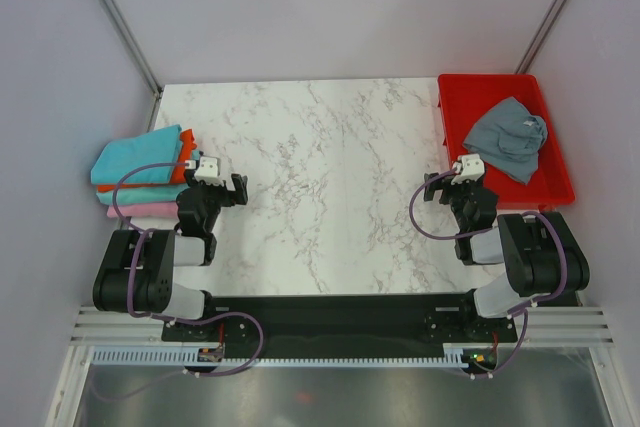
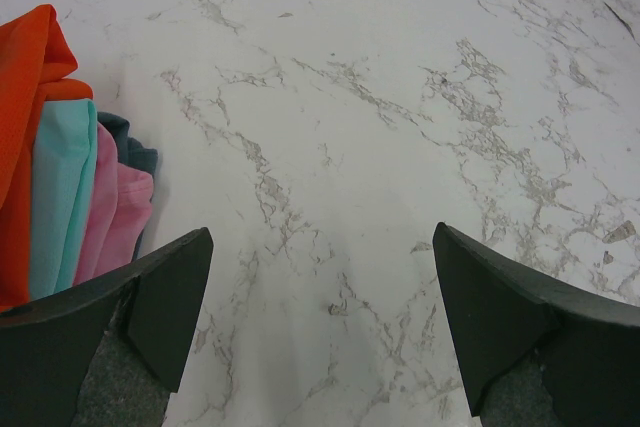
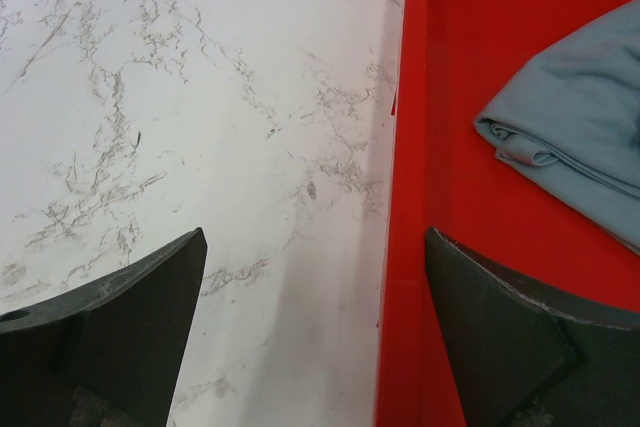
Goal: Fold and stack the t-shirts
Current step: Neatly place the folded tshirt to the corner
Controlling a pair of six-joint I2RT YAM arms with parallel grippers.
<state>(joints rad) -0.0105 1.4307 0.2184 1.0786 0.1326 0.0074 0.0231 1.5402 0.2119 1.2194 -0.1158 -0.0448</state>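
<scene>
Marbled white counter (image 1: 330, 167) is carrying a folded stack (image 1: 140, 172) at its left edge; the grey t-shirt (image 1: 507, 137) is lying crumpled in the red tray (image 1: 455, 97). We are judging it light and limp, best pinched at a bunched edge. Both the left claw (image 1: 238, 190) and the right claw (image 1: 429, 190) are hanging spread, empty. Only the left wrist view is showing the stack's dark teal layer.

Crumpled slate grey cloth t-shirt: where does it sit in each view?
Top external: slate grey t-shirt at right rear, crumpled inside the rigid red plastic tray.
Left wrist: not in it.
Right wrist: the t-shirt at upper right, on the tray floor.
Shared landmark: the white marble tabletop shows in all three; the tray only in two.
</scene>
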